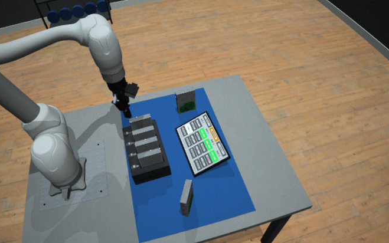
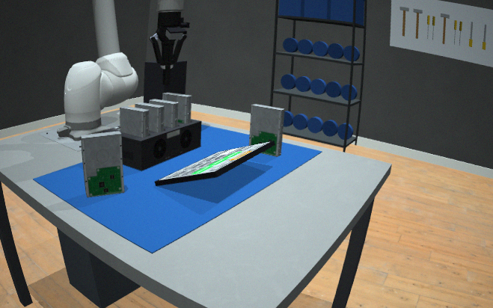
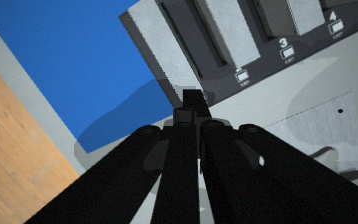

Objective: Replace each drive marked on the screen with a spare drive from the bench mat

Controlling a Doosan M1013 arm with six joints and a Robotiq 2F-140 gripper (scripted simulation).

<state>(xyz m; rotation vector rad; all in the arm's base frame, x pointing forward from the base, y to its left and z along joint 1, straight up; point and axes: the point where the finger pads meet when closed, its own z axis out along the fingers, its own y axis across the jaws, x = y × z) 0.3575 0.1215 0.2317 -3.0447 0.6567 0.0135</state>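
Desk [image 1: 268, 157] carries the blue mat [image 1: 219, 193], where you see the dock [image 1: 151, 171] standing flat with four drives [image 1: 147, 141] upright in its bays. Screen [image 1: 202, 143] leans tilted beside it; three cells show green and one orange, but the labels are too small for you to read. One spare drive [image 1: 185, 101] stands at the mat's far end, the other spare [image 1: 186, 197] near the front. Hand [image 1: 127, 114] hangs just beside the dock's far corner, fingers pressed together on nothing. Wrist view cuts off the bays; only eject labels 3 and 4 are fully legible.
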